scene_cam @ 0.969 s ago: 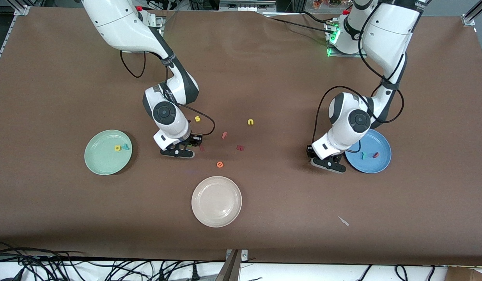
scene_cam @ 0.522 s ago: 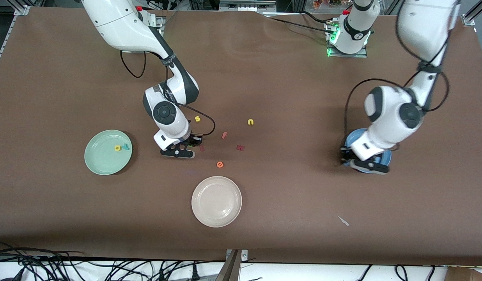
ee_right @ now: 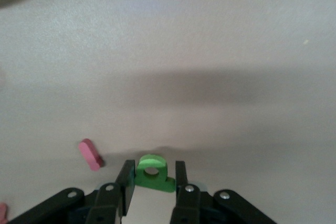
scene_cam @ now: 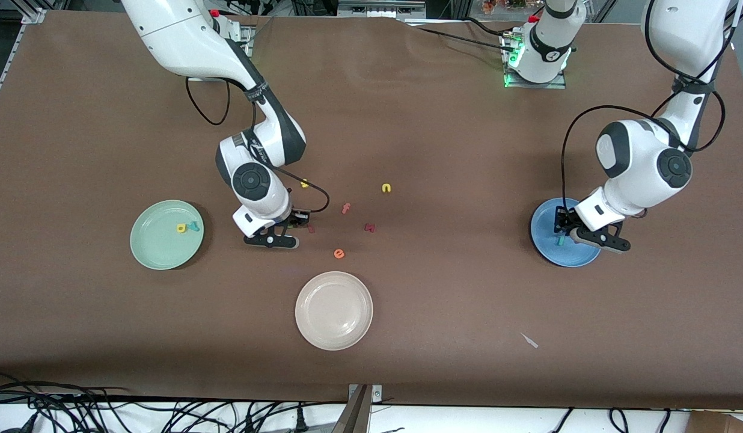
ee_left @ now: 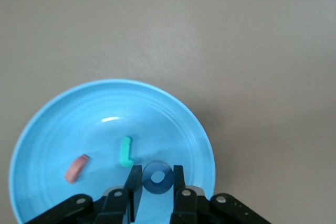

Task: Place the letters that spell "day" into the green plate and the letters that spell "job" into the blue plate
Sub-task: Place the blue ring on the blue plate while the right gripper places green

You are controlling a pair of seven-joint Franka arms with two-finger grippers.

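The right gripper (ee_right: 151,178) hangs low over the bare brown table (ee_right: 210,40), its two black fingers (ee_right: 125,179) pressed against the sides of the green "d" (ee_right: 152,173). The letter lies flat between them, its round hole showing and its straight stem toward the bottom of the picture; whether it touches the table cannot be told. A pink letter (ee_right: 90,154), lying flat, sits just beside the gripper, apart from the "d". A second bit of pink (ee_right: 2,211) shows at the picture's edge, too cut off to read. A soft shadow band crosses the table above the letters
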